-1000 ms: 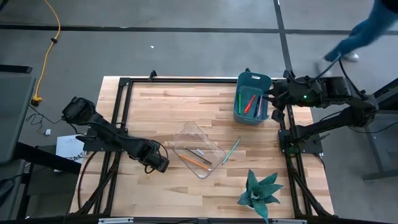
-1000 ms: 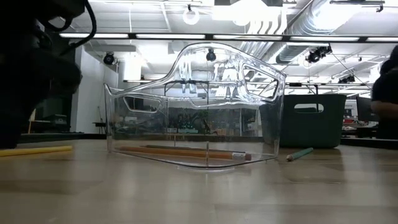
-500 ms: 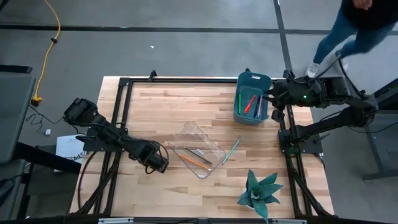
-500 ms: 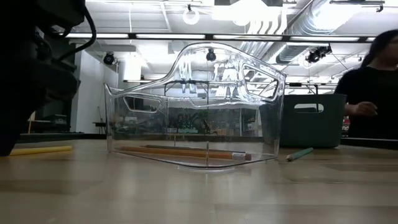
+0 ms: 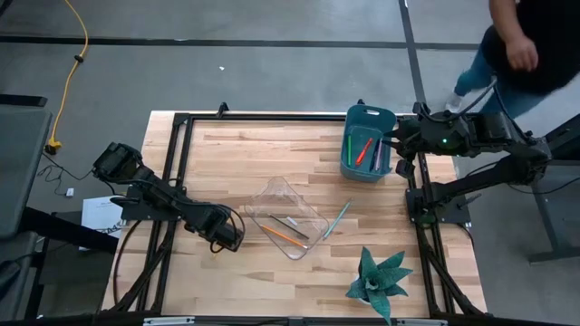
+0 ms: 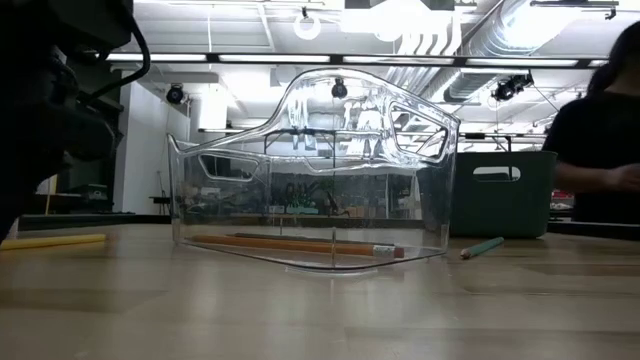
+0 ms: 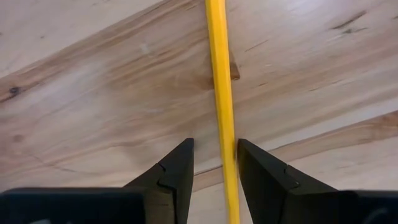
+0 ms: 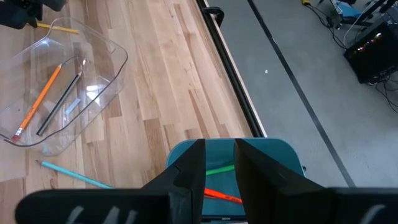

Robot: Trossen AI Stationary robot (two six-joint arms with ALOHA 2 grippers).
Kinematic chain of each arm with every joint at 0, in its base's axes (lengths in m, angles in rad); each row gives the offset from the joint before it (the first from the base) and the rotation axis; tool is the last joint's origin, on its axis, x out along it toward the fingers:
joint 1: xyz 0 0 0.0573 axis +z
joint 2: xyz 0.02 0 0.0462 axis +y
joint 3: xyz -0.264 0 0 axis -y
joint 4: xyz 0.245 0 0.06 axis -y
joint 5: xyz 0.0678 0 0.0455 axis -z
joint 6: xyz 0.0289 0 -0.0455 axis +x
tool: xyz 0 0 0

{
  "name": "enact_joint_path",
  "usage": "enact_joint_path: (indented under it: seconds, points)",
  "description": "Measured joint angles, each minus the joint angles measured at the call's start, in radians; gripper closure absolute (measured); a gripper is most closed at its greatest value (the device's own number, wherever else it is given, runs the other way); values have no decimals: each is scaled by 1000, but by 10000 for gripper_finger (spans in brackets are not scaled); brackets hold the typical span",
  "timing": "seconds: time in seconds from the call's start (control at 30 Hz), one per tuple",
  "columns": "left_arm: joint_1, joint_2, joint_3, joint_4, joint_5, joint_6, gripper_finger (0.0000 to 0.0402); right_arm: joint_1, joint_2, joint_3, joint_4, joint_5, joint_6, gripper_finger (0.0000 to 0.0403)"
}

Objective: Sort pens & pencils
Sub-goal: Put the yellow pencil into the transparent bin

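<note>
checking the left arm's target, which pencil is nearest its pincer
The yellow pencil lying bare on the table, between the left pincer's open fingers. The orange one lies in the clear bin; the teal one lies beyond it.

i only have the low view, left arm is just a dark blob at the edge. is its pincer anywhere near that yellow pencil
Observer: Yes. In its wrist view the left pincer straddles the yellow pencil, open, one finger on each side.
Operator: where's the right arm
Observer: The right pincer is over the teal bin, open and holding nothing.
Operator: anything in that bin
Observer: A red-orange pen and a green pen lie inside.
</note>
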Motion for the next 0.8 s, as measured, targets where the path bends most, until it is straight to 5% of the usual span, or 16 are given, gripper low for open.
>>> enact_joint_path:
  seconds: [0.27, 0.63, 0.8]
  points:
    - [0, 0, 0, 20, -1, -1, 294, 0, 0, 0, 0, 0, -4, 327]
    - [1, 22, 4, 28, 11, -3, 385, 0, 0, 0, 0, 0, -4, 327]
    - [1, 23, 3, 31, 12, -2, 391, 0, 0, 0, 0, 0, -5, 327]
